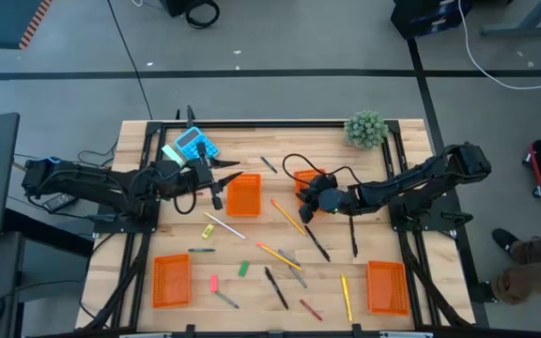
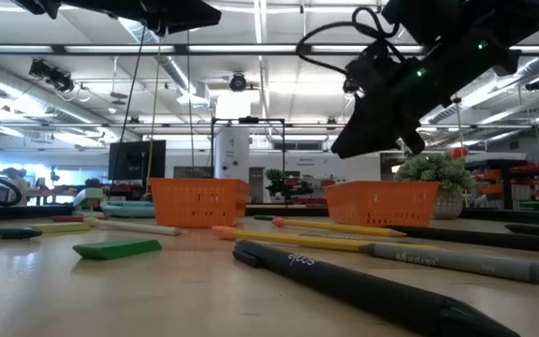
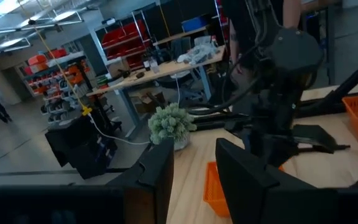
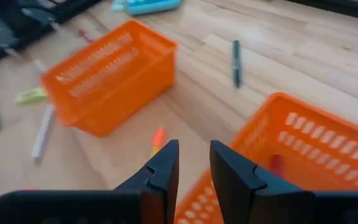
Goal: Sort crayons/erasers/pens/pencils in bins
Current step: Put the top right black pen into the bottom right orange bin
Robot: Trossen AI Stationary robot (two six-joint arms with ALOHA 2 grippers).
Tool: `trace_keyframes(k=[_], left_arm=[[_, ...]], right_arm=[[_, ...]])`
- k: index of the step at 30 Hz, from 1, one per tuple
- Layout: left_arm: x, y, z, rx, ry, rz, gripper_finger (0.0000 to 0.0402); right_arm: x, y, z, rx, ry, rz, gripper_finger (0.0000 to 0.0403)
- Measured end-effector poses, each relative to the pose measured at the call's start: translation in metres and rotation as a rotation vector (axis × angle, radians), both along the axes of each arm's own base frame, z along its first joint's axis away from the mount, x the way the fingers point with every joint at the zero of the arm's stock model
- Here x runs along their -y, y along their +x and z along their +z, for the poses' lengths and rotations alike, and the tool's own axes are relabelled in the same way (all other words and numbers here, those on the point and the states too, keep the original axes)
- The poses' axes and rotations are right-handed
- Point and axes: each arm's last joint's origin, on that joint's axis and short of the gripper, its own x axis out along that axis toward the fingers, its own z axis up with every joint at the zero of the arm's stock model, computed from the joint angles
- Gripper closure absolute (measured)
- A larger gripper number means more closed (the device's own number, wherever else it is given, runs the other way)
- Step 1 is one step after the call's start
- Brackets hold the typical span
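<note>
right gripper (image 4: 194, 163) – jaws slightly apart, empty, over orange bin (image 4: 303, 149) rim | left gripper (image 1: 222, 175) – parted, empty, at 9 o'clock of second bin (image 1: 243, 195)

High view: right gripper (image 1: 310, 199) partly covers one orange bin (image 1: 304, 178); low view: a black pen (image 2: 363, 285) is cut off at the lower edge.

Four orange bins (image 1: 243, 196); one blue calculator (image 1: 195, 145); one plant (image 1: 365, 129).

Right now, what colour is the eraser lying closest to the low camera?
Green. The eraser shows best in the low view, flat on the table.
</note>
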Motion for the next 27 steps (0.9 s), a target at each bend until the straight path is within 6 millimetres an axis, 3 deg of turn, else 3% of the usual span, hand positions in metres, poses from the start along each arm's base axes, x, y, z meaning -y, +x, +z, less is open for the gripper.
trace_keyframes(k=[6, 13, 18, 27], left_arm=[[0.007, -0.009, 0.007, 0.022, 0.001, -0.036, 0.0267], [0.013, -0.030, 0.018, 0.039, 0.023, -0.076, 0.0275], [0.015, -0.039, 0.022, 0.049, 0.020, -0.091, 0.0278], [0.015, -0.041, 0.021, 0.034, 0.017, -0.097, 0.0280]], right_arm=[[-0.016, 0.009, 0.014, 0.037, 0.073, 0.117, 0.0306], [-0.040, 0.011, 0.040, -0.153, 0.098, 0.131, 0.0306], [-0.047, -0.002, 0.044, -0.305, 0.217, 0.018, 0.0306], [-0.065, -0.038, 0.027, -0.524, 0.385, -0.165, 0.0306]])
